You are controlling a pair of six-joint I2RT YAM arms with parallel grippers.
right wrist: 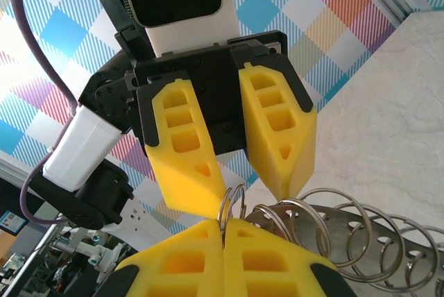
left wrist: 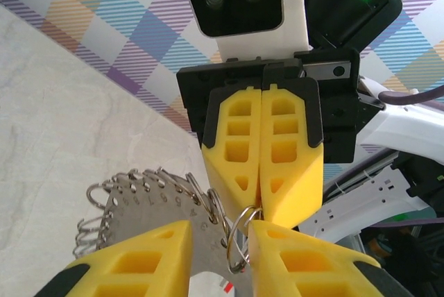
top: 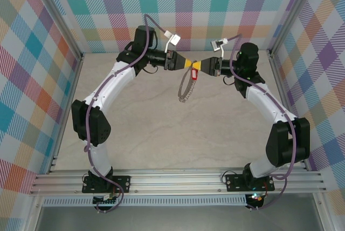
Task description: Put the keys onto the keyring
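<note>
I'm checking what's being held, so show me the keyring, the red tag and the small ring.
keyring (left wrist: 149, 207), left wrist view, on its flat numbered face
red tag (top: 194, 74), top view, on the tag's middle
small ring (right wrist: 225, 205), right wrist view, on the wire's left side

**A:** What can't you make out from here?

**B:** From above, the key is too small to pick out beside its red tag (top: 194, 74). Up close, the keyring (left wrist: 132, 207) runs off the bottom edge behind the left gripper (left wrist: 218, 231), so any contact there is hidden.

**A:** And the split ring (right wrist: 232, 207)?

**B:** Its lower arc vanishes inside the right gripper (right wrist: 223, 224), between the pressed-together tips.
</note>
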